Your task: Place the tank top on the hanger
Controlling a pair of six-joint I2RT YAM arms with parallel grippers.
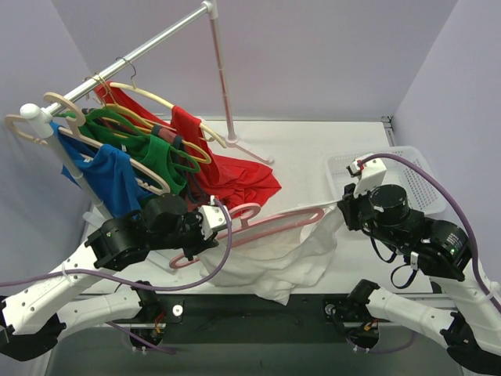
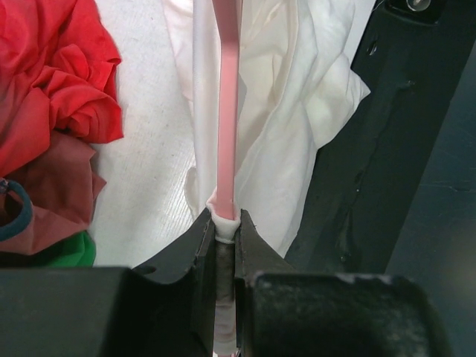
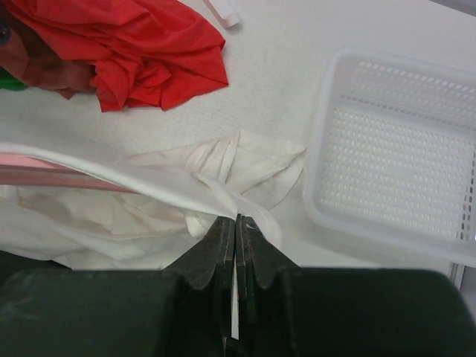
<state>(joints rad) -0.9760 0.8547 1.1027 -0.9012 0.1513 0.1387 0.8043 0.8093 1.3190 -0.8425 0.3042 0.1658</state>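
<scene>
The light pink hanger (image 1: 270, 227) lies nearly level above the table's front, and its far arm runs inside the white tank top (image 1: 286, 262). My left gripper (image 1: 213, 225) is shut on the hanger's near end. In the left wrist view the pink bar (image 2: 229, 111) runs straight out from the left gripper (image 2: 225, 223), with a fold of white cloth pinched round it at the jaw tips. The tank top (image 2: 297, 97) drapes on both sides of the bar. My right gripper (image 1: 344, 206) is shut on an edge of the tank top (image 3: 149, 216), pulled taut from the right gripper (image 3: 238, 219) over the hanger (image 3: 30, 167).
A clothes rack (image 1: 141, 51) at the back left carries red, green and blue garments on cream hangers. A red shirt (image 1: 235, 176) spills from it onto the table. A white perforated basket (image 1: 427, 168) stands at the right, close behind my right arm. The table's dark front edge (image 2: 416, 186) runs just beneath the cloth.
</scene>
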